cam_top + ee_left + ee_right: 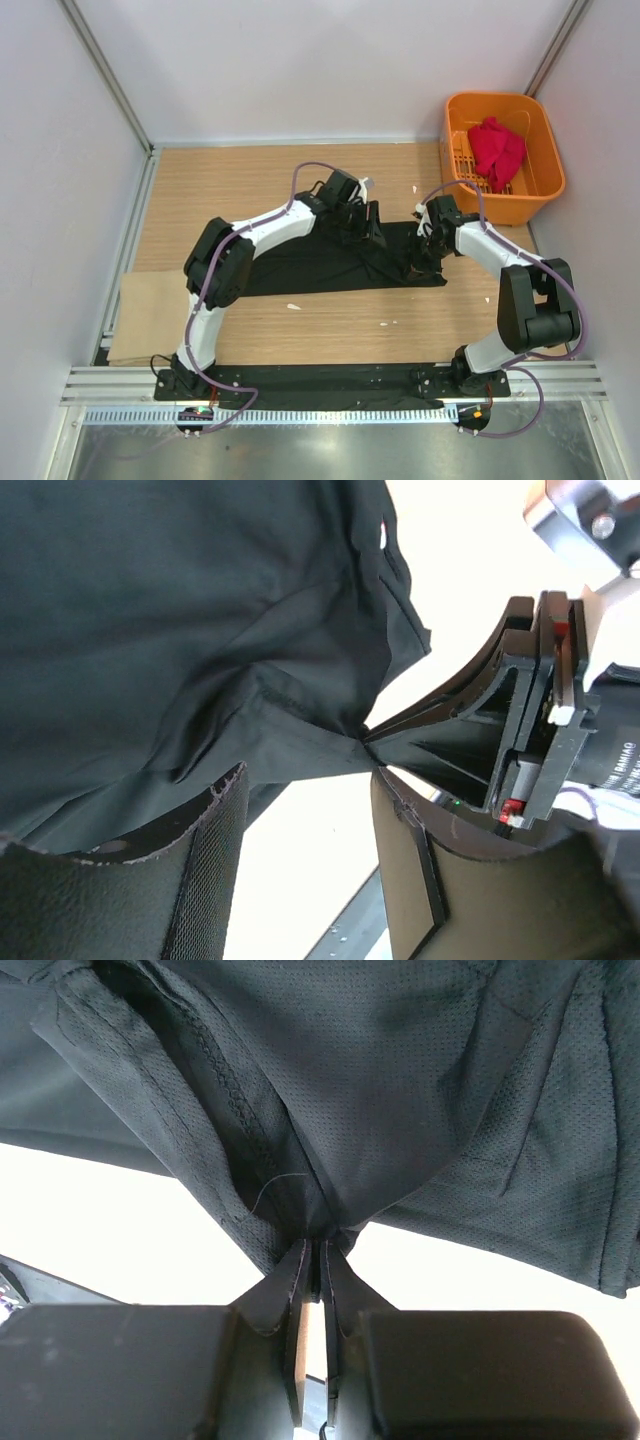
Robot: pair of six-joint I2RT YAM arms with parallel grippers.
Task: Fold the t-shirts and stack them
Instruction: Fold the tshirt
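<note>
The black t-shirt (pixel 300 270) lies partly folded across the middle of the wooden table. Its right end is bunched up between the two grippers. My left gripper (pixel 372 226) hovers at that bunched end, open; in the left wrist view its fingers (pixel 205 880) stand apart with table between them and the edge of the black t-shirt (pixel 180 610) between their tips. My right gripper (pixel 320 1245) is shut on a gathered fold of the black t-shirt (pixel 400 1080), pinched at the fingertips; from above it (pixel 425 245) sits at the shirt's right edge. The red t-shirt (pixel 497 150) lies crumpled in the basket.
The orange slotted basket (pixel 500 100) stands at the far right corner, against the wall. A tan cardboard sheet (pixel 150 315) lies flat at the table's near left edge. White walls close the table on three sides. Small white scraps dot the wood.
</note>
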